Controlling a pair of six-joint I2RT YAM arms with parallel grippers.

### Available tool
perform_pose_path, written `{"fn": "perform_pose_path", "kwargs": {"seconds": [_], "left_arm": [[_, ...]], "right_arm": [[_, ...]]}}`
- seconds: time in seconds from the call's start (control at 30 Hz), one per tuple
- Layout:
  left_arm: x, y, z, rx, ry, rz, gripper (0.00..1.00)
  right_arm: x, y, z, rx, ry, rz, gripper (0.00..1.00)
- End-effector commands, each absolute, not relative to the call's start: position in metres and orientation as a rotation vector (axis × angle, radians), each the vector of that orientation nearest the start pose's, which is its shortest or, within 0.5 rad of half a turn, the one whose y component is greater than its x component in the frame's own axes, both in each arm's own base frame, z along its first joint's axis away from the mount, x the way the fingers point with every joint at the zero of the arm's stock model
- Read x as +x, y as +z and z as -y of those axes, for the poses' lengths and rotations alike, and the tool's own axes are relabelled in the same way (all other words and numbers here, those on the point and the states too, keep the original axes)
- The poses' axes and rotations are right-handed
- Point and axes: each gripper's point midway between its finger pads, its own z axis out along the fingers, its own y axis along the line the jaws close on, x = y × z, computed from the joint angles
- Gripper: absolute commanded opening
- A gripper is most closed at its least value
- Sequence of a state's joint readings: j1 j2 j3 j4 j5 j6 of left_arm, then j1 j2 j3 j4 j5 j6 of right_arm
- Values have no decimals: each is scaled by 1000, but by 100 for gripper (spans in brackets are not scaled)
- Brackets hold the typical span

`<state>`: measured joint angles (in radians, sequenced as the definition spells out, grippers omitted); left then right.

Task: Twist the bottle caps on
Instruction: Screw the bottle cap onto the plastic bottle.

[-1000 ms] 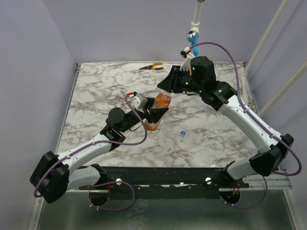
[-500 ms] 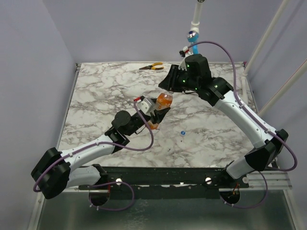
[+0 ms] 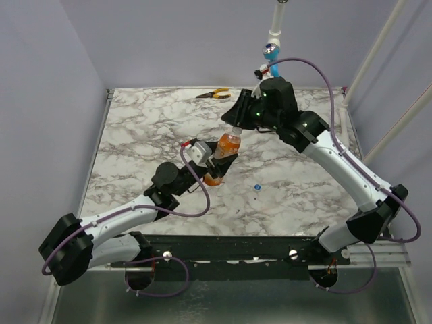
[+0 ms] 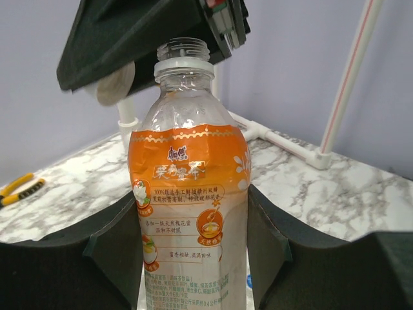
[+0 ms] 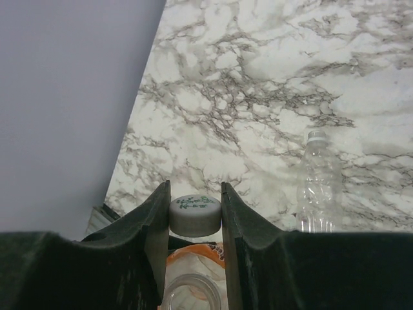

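- Just above the small clear plastic bottle with the orange label [image 4: 187, 161], the right gripper [image 5: 194, 197] is clamped on the whitish round plastic cap [image 5: 195, 216] and pinches it by its sides. The cap sits off to one side of the open threaded neck and does not touch it yet.
- Around the bottle's lower body, the left gripper [image 4: 191, 219] is closed tight, one finger on each flank, and holds the bottle neck-up.
- Well apart from the bottle, toward the arms' bases, the tiny blue round plastic cap [image 3: 257, 187] lies loose on the marble-patterned tabletop [image 3: 148, 135].
- Likely trouble: the cap is not centred over the neck. If it comes down skewed, it could cross-thread or jam on the white collar ring.
- The bottle wall looks thin, so turning force may spin the bottle between the left fingers instead of tightening the cap.
- Held only by its rim, the cap could also pop free when pressed down.
- Writing: the orange label carries Chinese characters. I can read only "100%" at the start of one line.
- The cap top has green print, too small to make out.
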<state>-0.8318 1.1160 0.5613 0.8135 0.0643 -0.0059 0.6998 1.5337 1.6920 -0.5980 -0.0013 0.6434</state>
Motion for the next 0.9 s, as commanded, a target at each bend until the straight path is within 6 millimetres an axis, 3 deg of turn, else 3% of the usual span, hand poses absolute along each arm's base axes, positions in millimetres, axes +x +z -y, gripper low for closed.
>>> {"fn": "perform_pose_path", "kwargs": {"seconds": [0.0,0.13,0.23,0.53,0.87], "left_arm": [[236,312,295,504,-925,-1189,20],[226,332,293,448,-1029,-1170,20],[221,354,291,404,-1097,-1145,20],[212,407,287,337,-1260,-1077,21],[219,411,276,243,-1339,-1078,21]], "right_arm": [[328,390,-297,-53,879,-1907,29],[316,424,-303,-156,971,-1772,29],[307,436,-311,-235,1021,-1721,30],[282,452,-326,-434,1134,-1598,30],[266,467,-330,-495,1215,-1498,31]]}}
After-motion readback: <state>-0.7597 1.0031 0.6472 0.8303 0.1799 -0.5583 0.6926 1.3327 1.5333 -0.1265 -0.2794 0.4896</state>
